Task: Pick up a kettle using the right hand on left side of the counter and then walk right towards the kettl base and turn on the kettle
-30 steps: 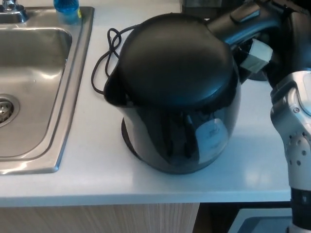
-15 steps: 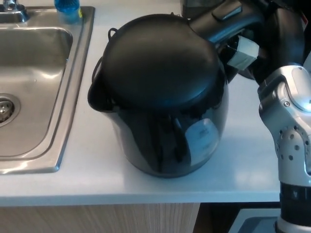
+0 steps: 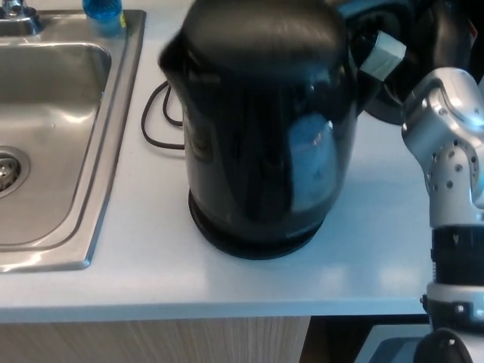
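The black kettle [image 3: 265, 121] fills the middle of the head view, upright, its spout pointing left. Its bottom meets the round black base [image 3: 253, 240] on the white counter [image 3: 136, 265]; I cannot tell whether it is fully seated. My right hand [image 3: 427, 38] comes in at the top right, shut on the kettle's handle [image 3: 370, 11], with the silver forearm [image 3: 454, 151] below it. The hand's white fingertip shows by the handle. The base's black cord [image 3: 155, 121] loops on the counter to the kettle's left.
A steel sink [image 3: 53, 136] takes up the left side, with a blue bottle [image 3: 103, 9] on its back rim. The counter's front edge runs along the bottom above a wood-grain cabinet front [image 3: 151, 340].
The kettle has gone from tilted with its lid facing the camera to upright, and has shifted slightly right over the base. My right forearm has followed it.
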